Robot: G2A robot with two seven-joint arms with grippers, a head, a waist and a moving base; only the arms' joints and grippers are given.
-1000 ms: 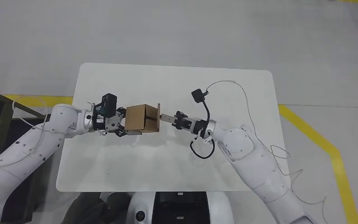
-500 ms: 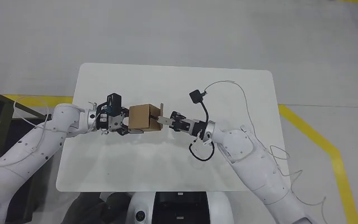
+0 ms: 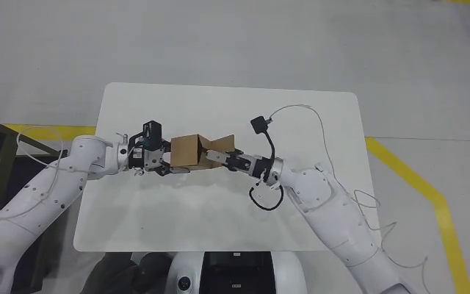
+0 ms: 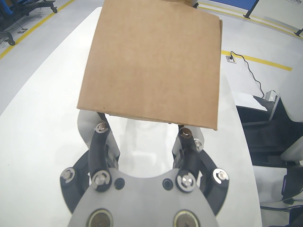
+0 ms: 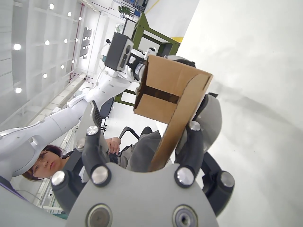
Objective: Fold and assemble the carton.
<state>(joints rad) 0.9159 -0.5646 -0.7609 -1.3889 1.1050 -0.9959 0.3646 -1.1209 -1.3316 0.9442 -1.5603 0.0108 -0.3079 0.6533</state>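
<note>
Cardboard carton (image 3: 187, 151), top view: clamped in the left gripper (image 3: 166, 159); its flap (image 3: 222, 141) — upright a second ago — now splays over the right gripper (image 3: 213, 156), which has advanced. Left wrist: jaws grip the carton body. Right wrist: jaws wide, flap between them against one finger (image 5: 211, 116) — fold unfinished.

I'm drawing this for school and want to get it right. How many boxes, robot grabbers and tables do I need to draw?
Cartons: 1, the brown carton
Grippers: 2, the left gripper and the right gripper
Tables: 1, the white table
Total: 4
</note>
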